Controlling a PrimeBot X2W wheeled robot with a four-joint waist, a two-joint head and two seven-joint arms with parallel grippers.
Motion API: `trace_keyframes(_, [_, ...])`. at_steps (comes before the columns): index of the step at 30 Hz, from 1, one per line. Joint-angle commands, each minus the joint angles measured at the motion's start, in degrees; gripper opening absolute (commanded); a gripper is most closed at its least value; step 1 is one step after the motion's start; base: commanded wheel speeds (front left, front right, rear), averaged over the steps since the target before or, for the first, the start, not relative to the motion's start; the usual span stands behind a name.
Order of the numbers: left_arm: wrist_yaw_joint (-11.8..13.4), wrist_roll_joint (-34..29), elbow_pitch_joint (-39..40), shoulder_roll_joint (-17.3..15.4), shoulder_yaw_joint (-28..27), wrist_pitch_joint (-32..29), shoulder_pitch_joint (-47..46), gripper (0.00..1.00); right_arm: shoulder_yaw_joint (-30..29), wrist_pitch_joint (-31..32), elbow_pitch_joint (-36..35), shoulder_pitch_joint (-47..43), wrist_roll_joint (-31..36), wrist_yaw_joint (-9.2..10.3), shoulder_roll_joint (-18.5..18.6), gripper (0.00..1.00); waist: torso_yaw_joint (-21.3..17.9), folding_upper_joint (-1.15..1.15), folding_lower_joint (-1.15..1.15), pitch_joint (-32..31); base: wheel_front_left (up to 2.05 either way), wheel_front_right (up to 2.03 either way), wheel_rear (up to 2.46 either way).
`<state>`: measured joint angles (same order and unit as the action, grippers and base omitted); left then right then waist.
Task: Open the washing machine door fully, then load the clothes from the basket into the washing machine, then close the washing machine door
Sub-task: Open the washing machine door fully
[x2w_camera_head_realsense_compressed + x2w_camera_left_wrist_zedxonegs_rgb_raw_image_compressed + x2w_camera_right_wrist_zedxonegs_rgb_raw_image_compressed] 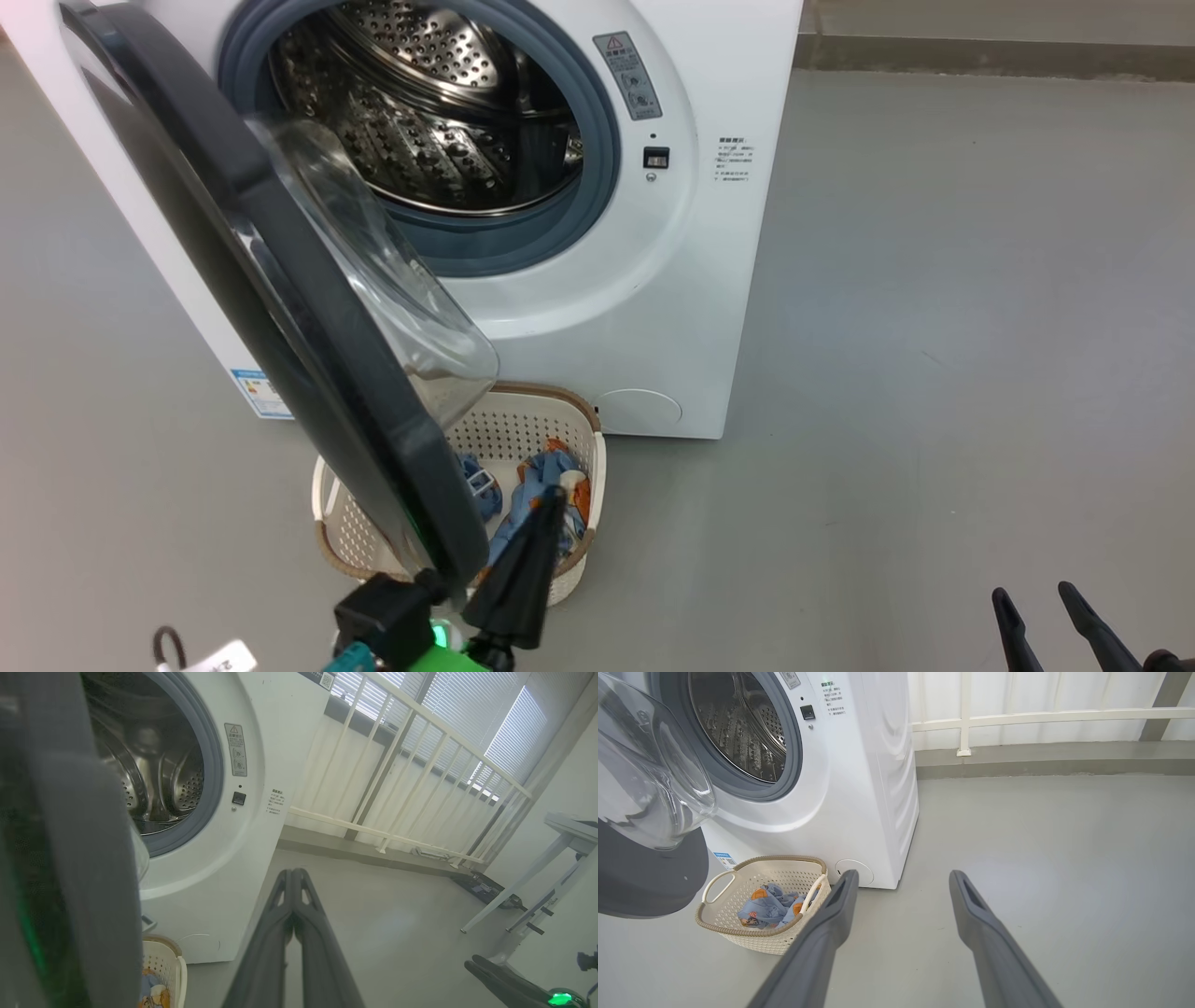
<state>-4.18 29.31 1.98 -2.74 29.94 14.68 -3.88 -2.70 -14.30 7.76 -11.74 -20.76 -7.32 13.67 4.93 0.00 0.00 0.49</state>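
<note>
Washing machine door [280, 289] is swung well out on its left-hand hinge, and from the head view we're looking almost along its edge: the wide dark rim runs in a long slant from the upper left down to the bottom centre, with the clear glass bowl [392, 289] bulging to the right, towards the machine. Down at the lower end of that rim sits the left gripper [546, 499], its two dark fingers pressed tight together with nothing between them, pointing up and slightly right. It's just beside the washing machine door, but whether it actually touches the rim I cannot tell. The left wrist view backs that up: fingers [303, 905] closed into one blade aimed past the machine's front corner, with the door's rim looming on the left. Right behind the gripper, the basket [598, 467] stands on the grey floor [934, 327], hard up against the foot of the washing machine [653, 280] and partly under the door, its long axis lying along the machine's front, handle to handle. The clothes [523, 485] are bunched in its bottom, light blue with orange patches. Above, the steel drum [429, 112] gapes wide open inside its grey gasket [602, 159]. Far right, the right gripper [1036, 597] hangs low, well clear of everything, fingers parted and empty; the right wrist view shows them [971, 905] spread over bare floor, with the basket off to their left.
</note>
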Motion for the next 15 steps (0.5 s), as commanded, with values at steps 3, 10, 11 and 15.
trace_keyframes(3, [0.56,1.13,-1.89,-0.14,-3.92,0.32,-2.88,0.00,1.18,-0.70,-1.44,1.41,-0.30,-0.17,1.67,1.00,-0.02,0.00,0.00,0.12,0.00,0.00,0.00])
trace_keyframes(10, [0.44,3.72,-6.16,-0.14,-8.47,0.32,-4.62,0.00,1.27,-0.70,-1.53,1.64,-0.28,-0.17,1.81,1.00,0.19,0.00,0.00,0.69,0.00,0.00,0.00])
trace_keyframes(11, [0.32,3.83,-6.65,-0.14,-8.92,0.32,-4.87,0.00,1.23,-0.70,-1.56,1.68,-0.26,-0.17,1.81,1.00,0.22,0.00,0.00,0.77,0.00,0.00,0.00])
trace_keyframes(15, [-0.05,4.11,-8.21,-0.14,-10.42,0.32,-5.62,0.00,1.12,-0.70,-1.70,1.76,-0.25,-0.17,1.86,1.00,0.39,0.00,0.00,1.08,0.00,0.00,0.00])
